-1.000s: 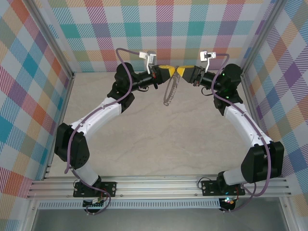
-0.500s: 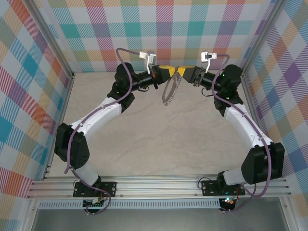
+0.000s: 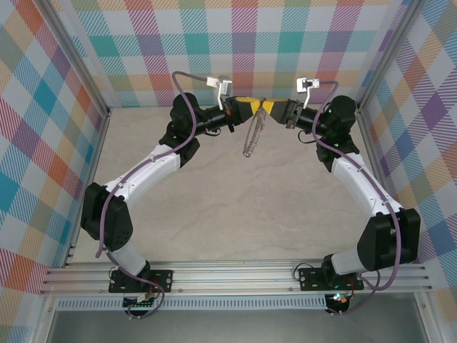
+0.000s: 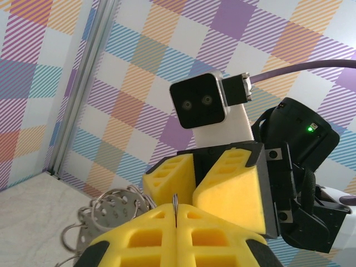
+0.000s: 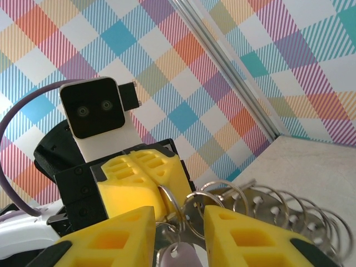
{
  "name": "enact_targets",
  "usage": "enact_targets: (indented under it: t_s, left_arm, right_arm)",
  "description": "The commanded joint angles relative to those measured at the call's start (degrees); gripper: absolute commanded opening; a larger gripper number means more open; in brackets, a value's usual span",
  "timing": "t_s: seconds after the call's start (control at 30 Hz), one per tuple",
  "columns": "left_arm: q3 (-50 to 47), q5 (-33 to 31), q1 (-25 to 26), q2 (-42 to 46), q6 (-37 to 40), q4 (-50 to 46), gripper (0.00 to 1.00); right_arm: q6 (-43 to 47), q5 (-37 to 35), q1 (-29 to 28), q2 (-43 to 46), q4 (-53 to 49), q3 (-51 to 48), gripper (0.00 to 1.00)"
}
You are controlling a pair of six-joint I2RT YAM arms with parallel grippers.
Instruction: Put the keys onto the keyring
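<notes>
Both arms reach to the far edge of the table (image 3: 214, 207), around its middle, with the grippers nose to nose in the air.

The left gripper (image 3: 251, 108) has its yellow fingers (image 4: 211, 239) pressed together on the keyring (image 3: 250, 137); in the left wrist view a thin bit of ring wire sticks up from the seam between them. The keyring hangs down from that grip, tilted, above the far middle of the table and clear of the surface. It is grey metal with many small wire loops along its rim and a perforated band showing in both wrist views.

The right gripper (image 3: 268, 108) faces the left one, almost tip to tip. Its fingers (image 5: 253, 239) are partly apart, and the key (image 5: 178, 257) sits in the gap with its lilac head between the pads, which looks loose. The blade is cut off at the bottom edge of the view. A wire loop of the keyring lies just above the key head, right next to the left gripper's yellow tip; I can't tell whether it touches.

Each wrist view shows the opposite arm's small black camera box (image 4: 200, 100) on a white mount. A green light (image 4: 309, 128) glows on the right arm's black housing. A purple cable (image 4: 300, 69) runs off the camera. Pastel checked walls (image 3: 285, 43) surround the table.
</notes>
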State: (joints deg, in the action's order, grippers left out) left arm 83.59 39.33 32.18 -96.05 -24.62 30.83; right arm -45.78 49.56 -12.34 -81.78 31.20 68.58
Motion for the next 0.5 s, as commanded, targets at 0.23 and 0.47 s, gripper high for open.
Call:
enact_targets:
  t_s: [0.23, 0.47]
  left_arm:
    - [0.9, 0.1, 0.4, 0.3, 0.0, 4.6, 0.0]
    - [0.9, 0.0, 0.4, 0.0, -0.3, 4.8, 0.0]
  right_arm:
    - [-0.8, 1.7, 0.2, -1.0, 3.6, 2.3, 0.27]
    - [-1.0, 1.9, 0.0, -0.7, 3.9, 2.6, 0.25]
